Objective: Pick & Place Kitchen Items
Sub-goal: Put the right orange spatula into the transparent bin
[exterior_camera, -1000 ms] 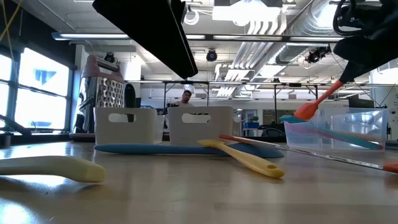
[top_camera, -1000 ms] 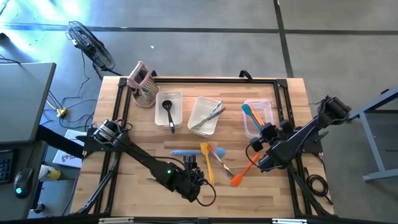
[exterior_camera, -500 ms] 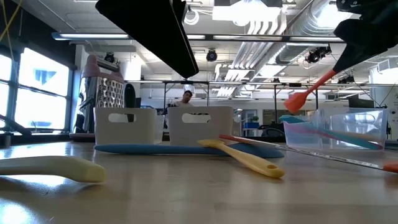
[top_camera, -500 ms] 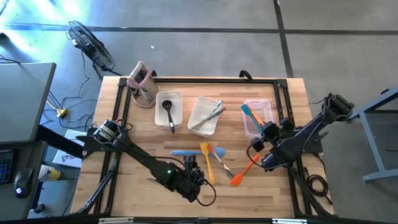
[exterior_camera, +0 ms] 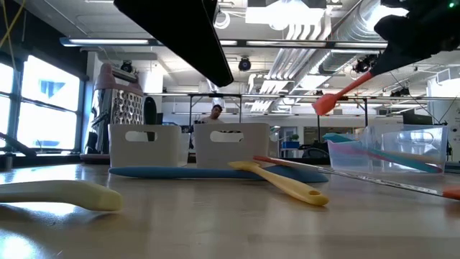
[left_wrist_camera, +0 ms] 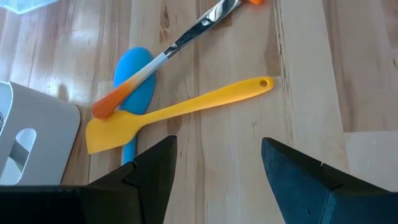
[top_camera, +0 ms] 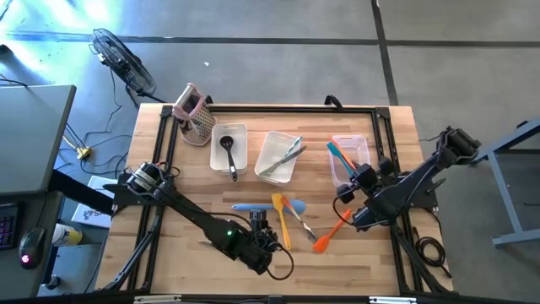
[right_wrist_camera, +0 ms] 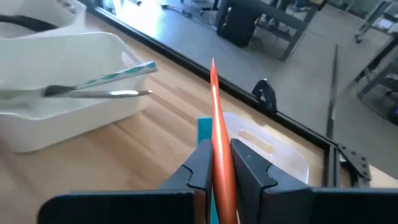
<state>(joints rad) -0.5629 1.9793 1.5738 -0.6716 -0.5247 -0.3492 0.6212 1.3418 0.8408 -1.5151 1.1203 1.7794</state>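
Note:
My right gripper [top_camera: 346, 211] hangs over the table's right half, shut on an orange spatula [top_camera: 331, 230] whose head [exterior_camera: 325, 105] is well above the wood. On the table's middle lie a blue spatula [top_camera: 249, 207], a yellow spatula [left_wrist_camera: 186, 106] and a metal-handled utensil with an orange tip [left_wrist_camera: 158, 59], crossing one another. My left gripper [left_wrist_camera: 217, 155] hovers open just near of them, at the near middle [top_camera: 266, 232], touching nothing. My right gripper pinches the orange spatula's handle [right_wrist_camera: 217, 134] between its two fingers. The handle runs along the fingers, and the spatula's head sticks out past them toward the far bins. The spatula is lifted clear and tilted, head lower on the far-left side.
Three bins stand in a row at the back: the left one [top_camera: 218, 148] holds a black ladle, the middle one [top_camera: 272, 145] two crossed utensils, the right one [top_camera: 364, 145] a teal spatula. A box grater [top_camera: 194, 114] stands far left. A pale utensil [exterior_camera: 65, 193] lies near the front edge.
My right gripper has turned at the wrist and risen slightly, staying shut on the orange spatula. The spatula's head has swung up higher above the table and a little toward the left edge.

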